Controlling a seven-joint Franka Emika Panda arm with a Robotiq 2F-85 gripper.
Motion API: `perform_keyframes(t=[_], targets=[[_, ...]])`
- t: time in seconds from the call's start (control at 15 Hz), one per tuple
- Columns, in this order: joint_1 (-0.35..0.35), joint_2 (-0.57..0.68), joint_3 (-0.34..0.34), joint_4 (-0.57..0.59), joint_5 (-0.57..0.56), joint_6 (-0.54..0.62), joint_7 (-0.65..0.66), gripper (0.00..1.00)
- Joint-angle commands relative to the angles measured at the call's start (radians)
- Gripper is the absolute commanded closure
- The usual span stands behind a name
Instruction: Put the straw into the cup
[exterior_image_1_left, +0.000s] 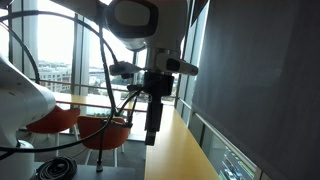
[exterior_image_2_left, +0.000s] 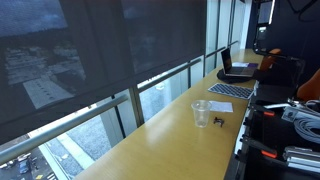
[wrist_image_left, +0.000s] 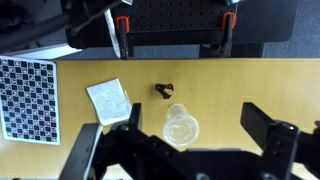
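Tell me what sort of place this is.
Probably an office or lab high up in a building. A long wooden counter runs along tall shaded windows with city streets below, what looks like a laptop sits at its far end, and orange chairs stand nearby.

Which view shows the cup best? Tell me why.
The wrist view: it looks straight down on the cup, rim and inside visible. In an exterior view the cup stands small and side-on; elsewhere it is unseen.

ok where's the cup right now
In the wrist view the cup stands on the counter, just below the small dark object, right of the white paper.
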Motion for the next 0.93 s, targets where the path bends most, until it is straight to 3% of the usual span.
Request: perform_keyframes(t=[0.0, 0.4, 0.6, 0.87], targets=[[0.002, 0.000, -0.001, 0.002, 0.000, -0.002, 0.001, 0.00], [-0.019, 0.026, -0.016, 0.001, -0.033, 0.035, -0.015, 0.00], [-0.061, 0.095, -0.059, 0.014, -0.108, 0.148, -0.058, 0.00], [-0.109, 0.287, -0.156, 0.090, -0.139, 0.323, -0.162, 0.00]])
